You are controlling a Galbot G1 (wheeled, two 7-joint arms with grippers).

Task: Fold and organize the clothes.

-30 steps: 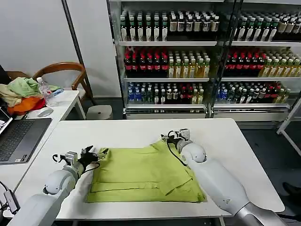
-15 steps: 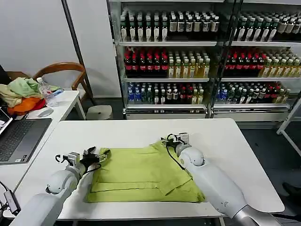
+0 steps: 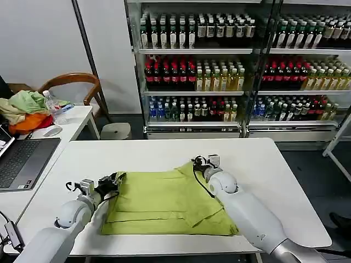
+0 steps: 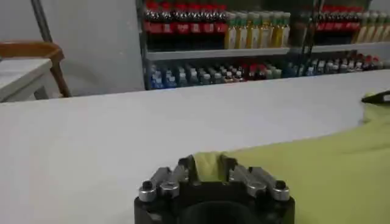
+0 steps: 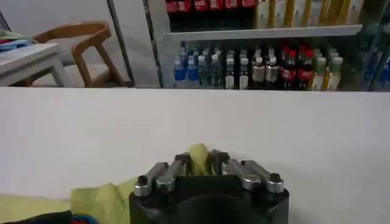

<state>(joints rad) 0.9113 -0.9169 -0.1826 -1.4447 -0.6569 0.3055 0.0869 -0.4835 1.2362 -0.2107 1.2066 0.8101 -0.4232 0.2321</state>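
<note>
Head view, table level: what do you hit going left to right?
Laptop → left gripper, shut on the shirt's left corner → lime T-shirt → right gripper, shut on the shirt's far right corner → bare white table.

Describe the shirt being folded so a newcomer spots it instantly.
On the white table before the drinks shelves lies a lime T-shirt, partly folded, each far corner pinched by a tool. The other cloth, a pale green and orange heap, sits on the side desk.
</note>
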